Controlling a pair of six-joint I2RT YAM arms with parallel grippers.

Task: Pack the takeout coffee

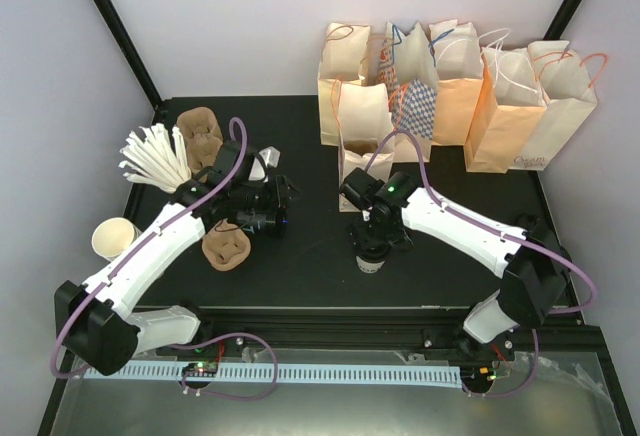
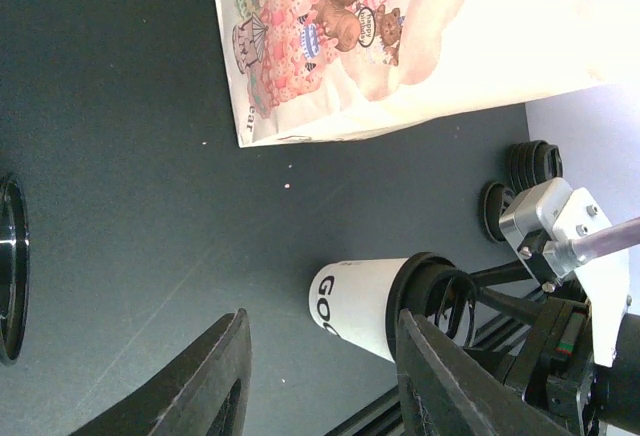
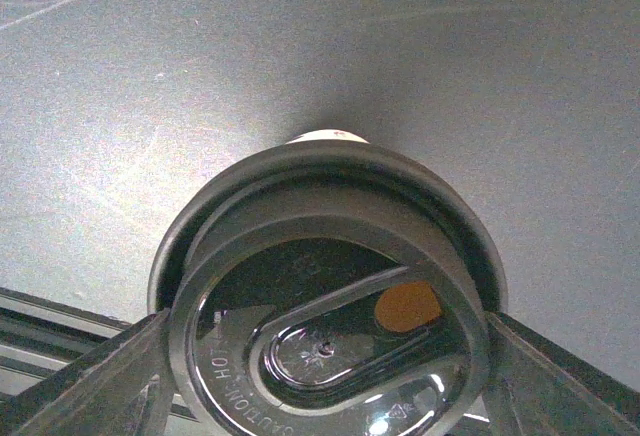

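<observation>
Jaws of the right gripper [image 3: 325,386] sit spread at 4 and 8 o'clock of the lid [image 3: 330,256] on the coffee cup [image 2: 355,306], so pinching that high might pop it off or spill; left gripper [image 2: 320,376] jaws spread, empty.

**Takeout coffee [image 1: 371,259] standing capped on the table [image 1: 300,141]**
The small white paper cup with dark side lettering is standing upright near the front edge, its round black lid [image 3: 330,286] sitting on top.

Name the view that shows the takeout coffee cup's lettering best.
Left wrist: it shows the takeout coffee side-on, lettering and black lid both visible. Right wrist shows mainly its lid from above. Top external shows it small, mostly under the right tool.
</observation>
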